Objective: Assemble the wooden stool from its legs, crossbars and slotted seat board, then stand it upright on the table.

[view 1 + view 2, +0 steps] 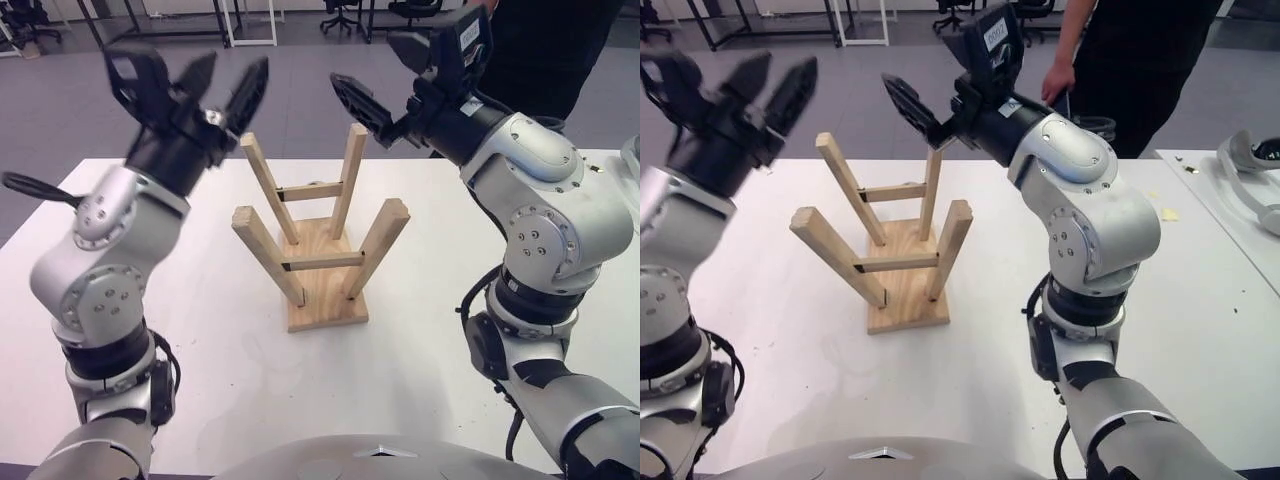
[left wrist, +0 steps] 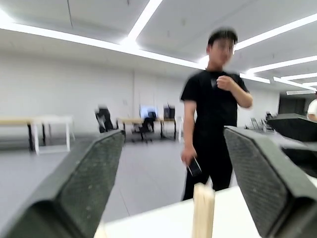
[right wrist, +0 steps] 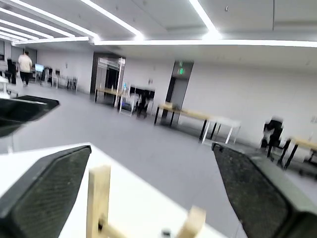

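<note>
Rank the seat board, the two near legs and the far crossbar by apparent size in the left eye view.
1. Seat board.
2. Near left leg and near right leg: about alike, not ranked.
3. Far crossbar, thinnest; being farther may shrink it.

Pale wood stool (image 1: 320, 255) on white table (image 1: 200, 340)
The left gripper (image 1: 232, 75) and right gripper (image 1: 378, 72) are black, their pads (image 2: 99, 183) finely dimpled; the arms (image 1: 100, 260) are silver-grey.

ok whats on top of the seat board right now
Four legs stand up from the seat board, tied by two crossbars. The board lies flat on the table, so its underside is hidden; the leg joints can be made out.
</note>
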